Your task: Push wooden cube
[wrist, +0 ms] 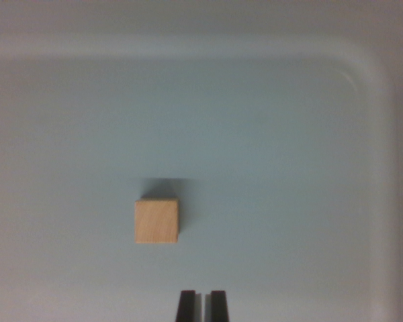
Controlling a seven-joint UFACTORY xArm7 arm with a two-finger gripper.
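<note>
On the pale tray [363, 80] floor, one wooden cube [156, 221], apart from the nearly closed end effector [202, 305].

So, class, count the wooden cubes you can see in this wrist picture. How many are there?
1. The wooden cube sits on the pale tray, a little to the wrist view's left of centre, just above and left of the claw. Nothing appears to hide another.

Small square pale-tan wooden cube [156, 221]: plain, faint grain, no markings; above claw, slightly toward wrist view's left. Dark grey shadow along cube's far edge. Black two-fingered metal claw [202, 306]: matte, thin pale slit between fingers. Shallow white plastic tray [363, 80]: pale bluish-grey floor, lighter rounded rim.
</note>
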